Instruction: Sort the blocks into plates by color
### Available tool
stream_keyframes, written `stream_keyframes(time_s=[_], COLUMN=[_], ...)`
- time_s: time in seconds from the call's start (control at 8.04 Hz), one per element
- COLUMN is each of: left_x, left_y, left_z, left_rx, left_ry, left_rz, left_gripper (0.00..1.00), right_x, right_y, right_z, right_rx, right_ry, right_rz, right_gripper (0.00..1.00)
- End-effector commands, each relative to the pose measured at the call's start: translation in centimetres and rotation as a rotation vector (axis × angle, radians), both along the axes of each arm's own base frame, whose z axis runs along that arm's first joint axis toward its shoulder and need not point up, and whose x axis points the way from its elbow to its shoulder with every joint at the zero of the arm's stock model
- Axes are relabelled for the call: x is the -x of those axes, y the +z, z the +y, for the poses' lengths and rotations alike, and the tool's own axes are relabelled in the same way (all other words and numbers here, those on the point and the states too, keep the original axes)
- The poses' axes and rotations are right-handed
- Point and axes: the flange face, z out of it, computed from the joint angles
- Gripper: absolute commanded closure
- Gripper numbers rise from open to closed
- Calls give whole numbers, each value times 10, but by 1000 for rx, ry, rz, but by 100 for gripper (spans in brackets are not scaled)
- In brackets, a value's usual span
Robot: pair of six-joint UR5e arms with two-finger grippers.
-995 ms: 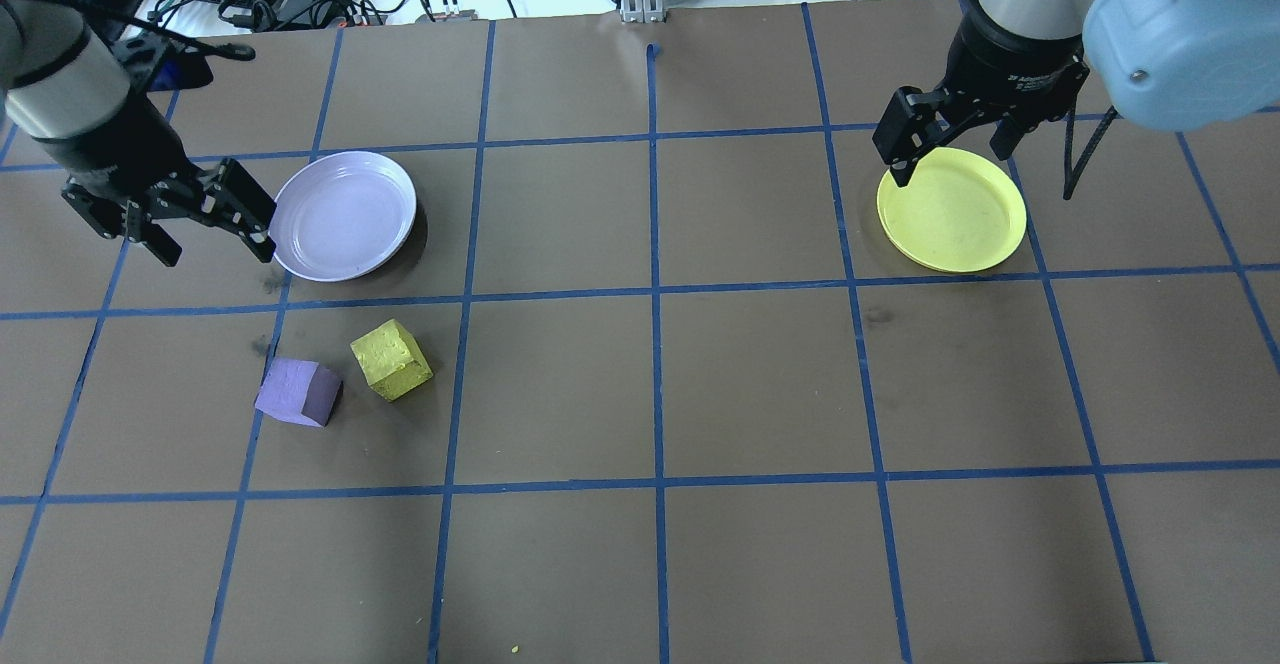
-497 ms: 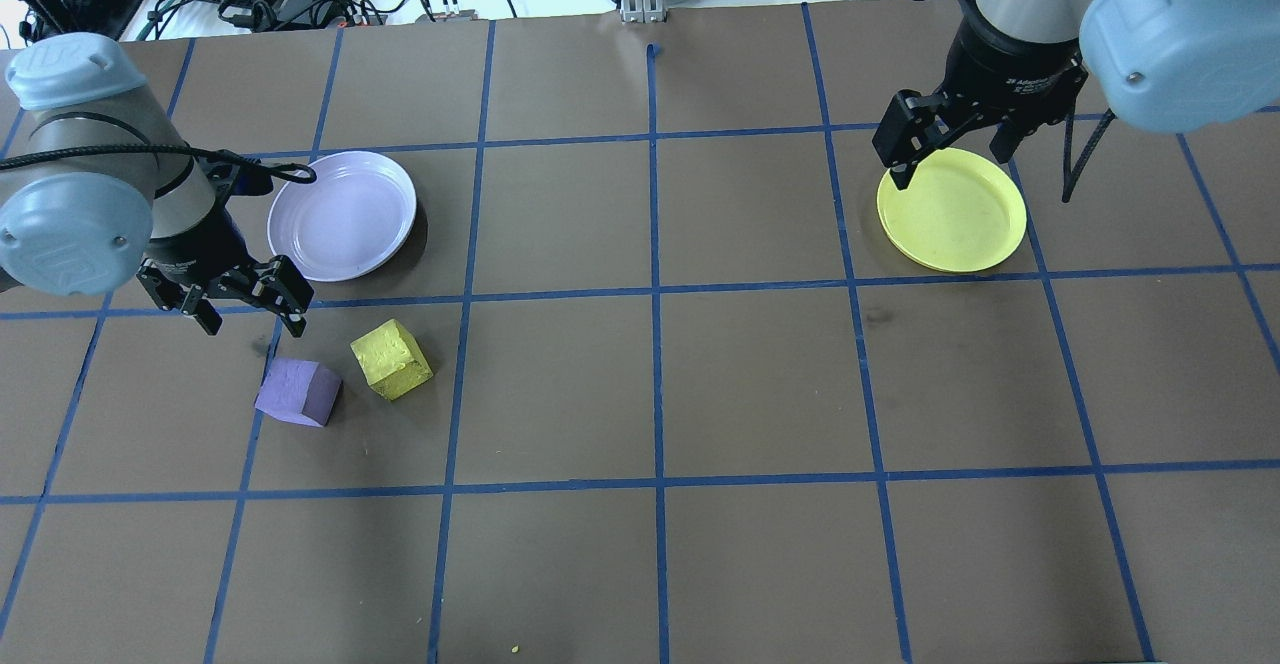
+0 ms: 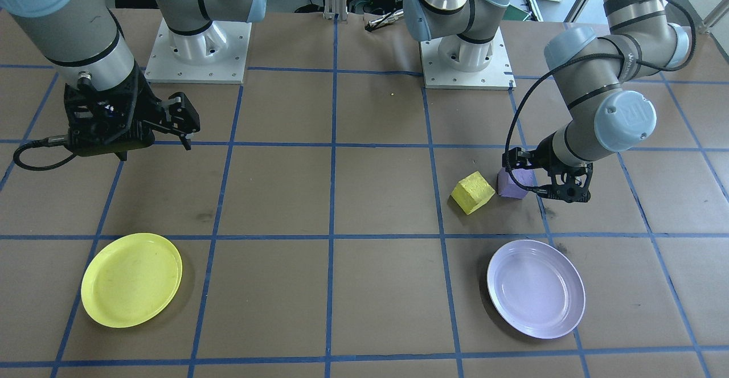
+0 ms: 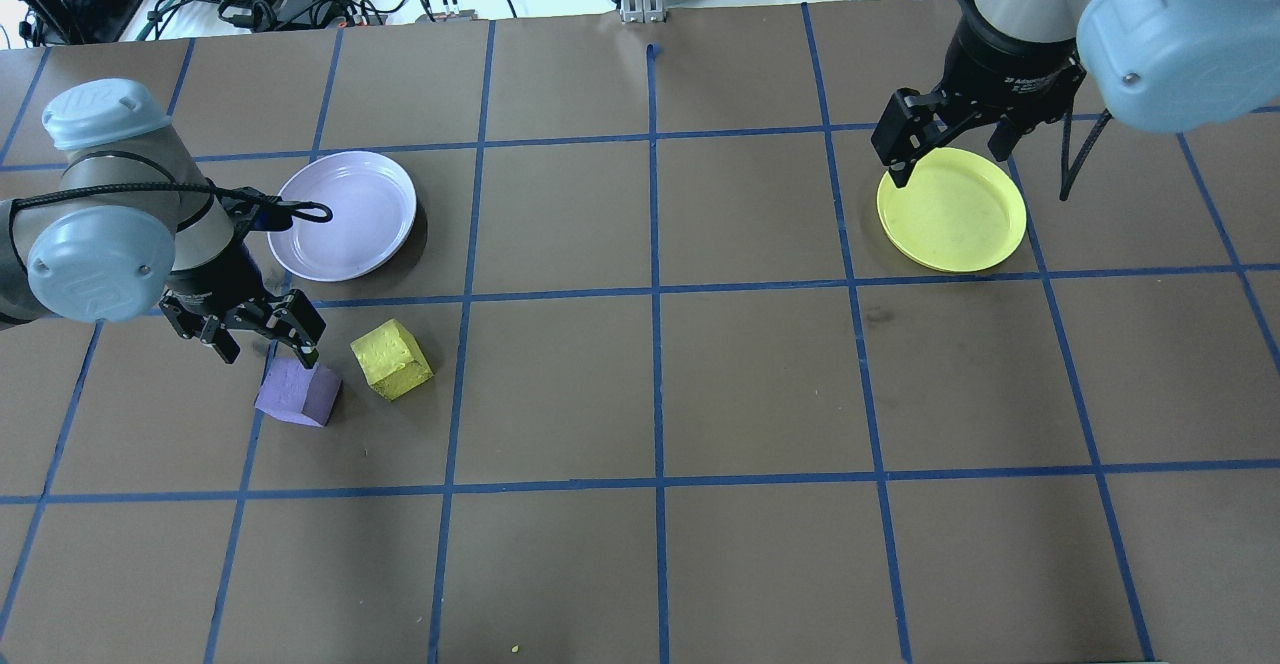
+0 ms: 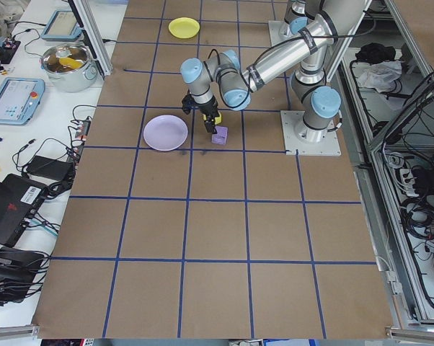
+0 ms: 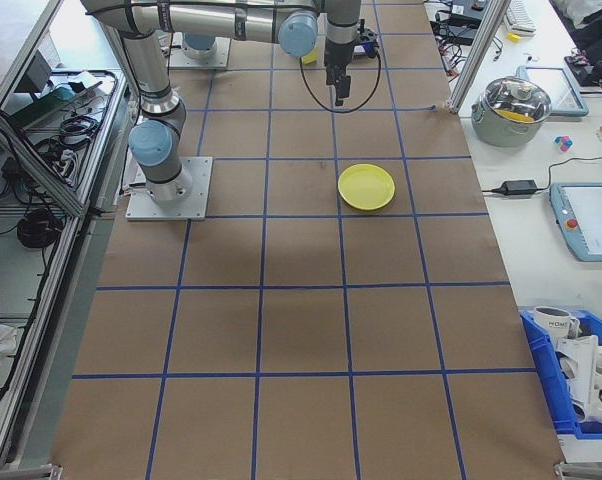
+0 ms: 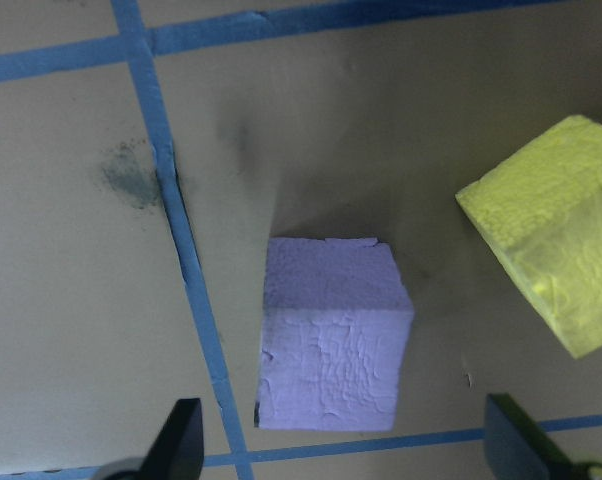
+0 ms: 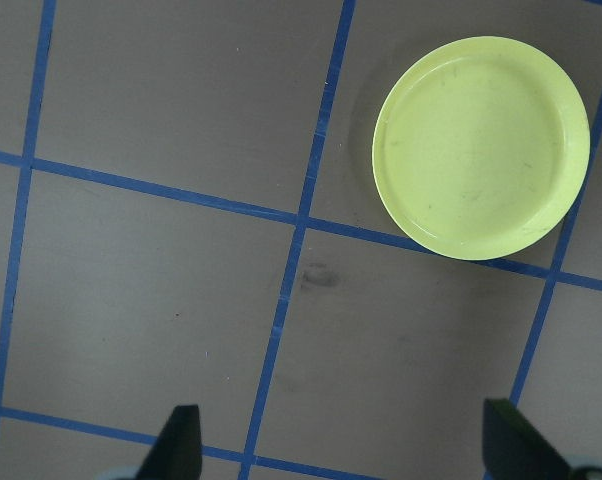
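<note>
Left end effector (image 4: 258, 337), fingers spread, above purple block (image 4: 297, 393): centre over it, avoid near-right yellow block (image 4: 392, 359), then descend.

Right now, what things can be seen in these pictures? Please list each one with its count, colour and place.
purple block: one, purple, on the table just under the left gripper, beside the yellow block.
yellow block: one, bright yellow, on the table, apart from both plates.
lavender plate: one, pale lavender, nothing in it, on the robot's left half of the table.
yellow plate: one, bright yellow, nothing in it, on the robot's right half.
table: one, brown with blue tape grid.
pot: one, metal with a lid, on the side bench.
left gripper: one, black, open, above the purple block.
right gripper: one, black, open, raised near the yellow plate.
</note>
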Motion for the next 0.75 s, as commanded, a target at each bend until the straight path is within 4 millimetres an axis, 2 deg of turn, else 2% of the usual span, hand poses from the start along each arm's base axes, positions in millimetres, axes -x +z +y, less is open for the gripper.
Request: stream_keyframes(time_s=[0.0,0.12,0.25,0.62], left_x=[-22,-35,-36,-30], left_y=[-20,-27,-35,-45], left_z=[5,7,10,13], left_rx=[-24,-38,-55,-64], left_ry=[-8,17,21,34], left_rz=[65,73,86,129], left_gripper=[0,0,0,0], right_x=[0,0,0,0], right_y=[-2,-1,-2,-4], right_z=[0,0,-1,-1], right_rx=[-6,-4,-4,-10], right_ry=[0,1,0,1], right_rz=[0,0,0,1], right_gripper=[0,0,0,0])
